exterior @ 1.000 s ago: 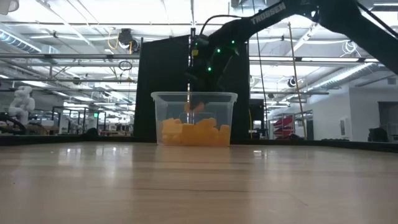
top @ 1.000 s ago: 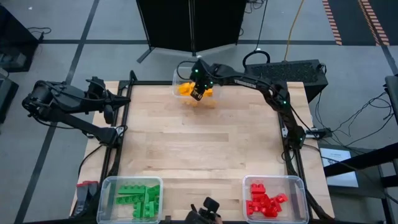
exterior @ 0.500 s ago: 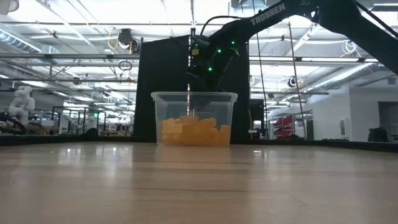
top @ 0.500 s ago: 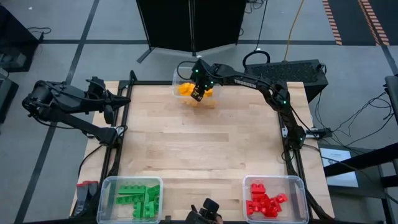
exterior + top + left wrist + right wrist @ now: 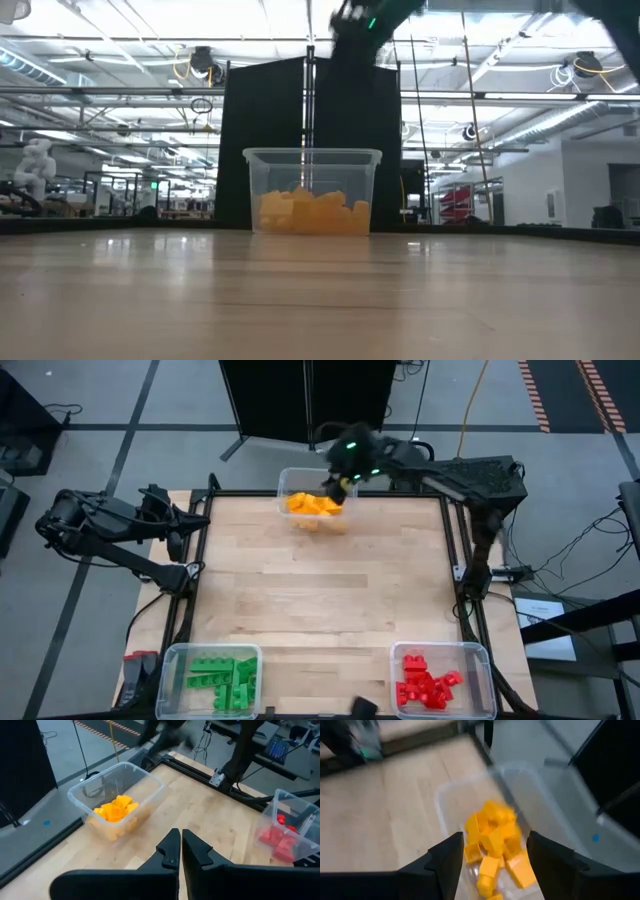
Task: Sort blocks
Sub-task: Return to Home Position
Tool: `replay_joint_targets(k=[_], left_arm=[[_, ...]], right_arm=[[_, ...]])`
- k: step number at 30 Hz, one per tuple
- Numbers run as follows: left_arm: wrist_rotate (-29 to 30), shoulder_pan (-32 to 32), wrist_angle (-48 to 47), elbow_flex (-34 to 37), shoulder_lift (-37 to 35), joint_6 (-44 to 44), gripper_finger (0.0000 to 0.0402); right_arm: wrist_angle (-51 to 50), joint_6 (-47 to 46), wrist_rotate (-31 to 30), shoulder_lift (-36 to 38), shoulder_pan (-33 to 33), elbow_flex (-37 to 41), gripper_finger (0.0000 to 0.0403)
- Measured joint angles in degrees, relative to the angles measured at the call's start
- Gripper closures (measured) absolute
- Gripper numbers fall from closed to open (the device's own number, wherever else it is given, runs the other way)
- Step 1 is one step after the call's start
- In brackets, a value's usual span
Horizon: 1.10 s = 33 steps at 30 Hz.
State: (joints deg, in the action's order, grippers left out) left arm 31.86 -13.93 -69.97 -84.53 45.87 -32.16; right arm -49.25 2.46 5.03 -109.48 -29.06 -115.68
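Observation:
Yellow-orange blocks (image 5: 313, 506) lie heaped in a clear bin (image 5: 288, 484) at the table's far edge. My right gripper (image 5: 492, 852) hangs open above that bin with nothing between its fingers; in the high view it (image 5: 339, 482) is over the bin's far right side. Green blocks (image 5: 222, 680) fill a bin at the near left. Red blocks (image 5: 428, 688) fill a bin at the near right. My left gripper (image 5: 181, 837) waits shut and empty over the table's left edge (image 5: 188, 526).
The green bin (image 5: 170, 660) and the red bin (image 5: 480, 656) stand at the table's near corners. A black frame (image 5: 455, 575) runs along the table's sides. The bare wooden top (image 5: 320, 590) lies between the three bins. A dark screen (image 5: 270, 120) stands behind the far edge.
My right gripper has risen out of the yellow bin, drawing back toward the table's far right. The orange block that showed at its fingertips inside the bin a second ago is gone from them and the heap lies still.

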Motion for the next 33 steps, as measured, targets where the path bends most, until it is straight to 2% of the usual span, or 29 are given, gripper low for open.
replay_joint_targets(k=[11,14,19,22,26,33], left_arm=[[-0.4,0.0,1.6,0.0,-0.2,0.2,0.0401],[-0.6,0.0,6.0,0.0,-0.2,5.5,0.0401],[-4.4,0.0,15.9,-1.1,-0.5,17.4,0.0401],[-4.5,0.0,17.9,-1.1,-2.2,21.1,0.0401],[-3.7,0.0,17.0,-0.1,-7.3,20.6,0.0401],[-3.2,0.0,17.1,5.1,-21.7,16.2,0.0401]], right_arm=[[-11.8,1.6,0.7,27.8,2.6,-0.2,0.0194],[-17.8,-0.9,1.2,35.3,3.9,-0.2,0.0194],[-25.6,-5.8,1.3,46.2,5.7,-0.1,0.0194],[-26.3,-7.2,5.4,51.8,7.0,2.0,0.0194],[-22.8,-8.0,14.3,60.2,7.5,11.2,0.0194],[-7.0,-8.6,16.7,78.9,7.4,35.9,0.0195]])
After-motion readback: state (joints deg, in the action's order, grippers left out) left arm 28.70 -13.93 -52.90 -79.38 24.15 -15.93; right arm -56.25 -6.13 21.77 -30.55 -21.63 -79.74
